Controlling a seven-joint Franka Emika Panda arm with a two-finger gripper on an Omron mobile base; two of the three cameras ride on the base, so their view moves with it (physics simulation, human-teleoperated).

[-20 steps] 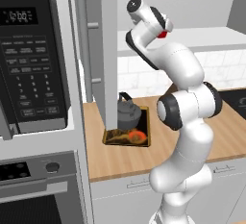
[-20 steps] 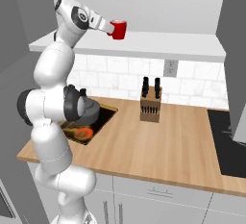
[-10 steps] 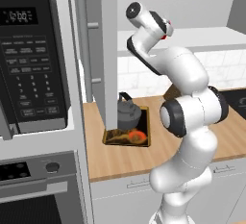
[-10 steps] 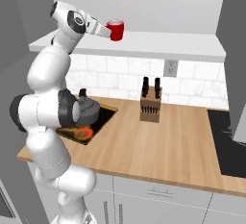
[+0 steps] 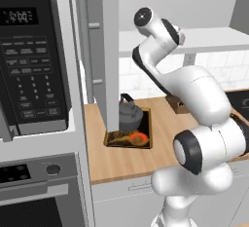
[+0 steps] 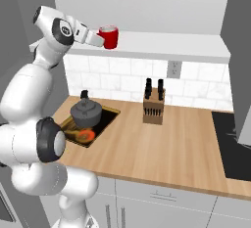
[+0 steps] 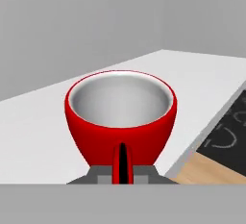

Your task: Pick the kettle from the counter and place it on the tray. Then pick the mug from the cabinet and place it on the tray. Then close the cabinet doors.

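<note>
The small red mug (image 6: pixel 109 36) with a white inside (image 7: pixel 120 115) is at the front of the cabinet's pale shelf (image 6: pixel 166 43). My gripper (image 6: pixel 99 39) is shut on its side handle, which stands between the fingertips (image 7: pixel 122 170). Whether the mug's base touches the shelf (image 7: pixel 43 136) is hidden. The dark grey kettle (image 5: pixel 129 116) (image 6: pixel 86 113) stands upright on the dark patterned tray (image 5: pixel 122 141) (image 6: pixel 109 118), at the left end of the wooden counter (image 6: pixel 166 148). An open grey cabinet door (image 5: pixel 108 50) with a silver bar handle hangs above the tray.
A wooden knife block (image 6: pixel 153 107) stands on the counter by the tiled wall. A black cooktop (image 6: pixel 235 144) lies at the right end. The black microwave (image 5: pixel 29 60) and oven (image 5: pixel 34 192) form a column at the left. The other open door (image 6: pixel 240 51) is at the right.
My arm has folded back, drawing the gripper and mug leftward and slightly lower in the right base view, toward the shelf's front edge. Kettle and tray have not moved.
</note>
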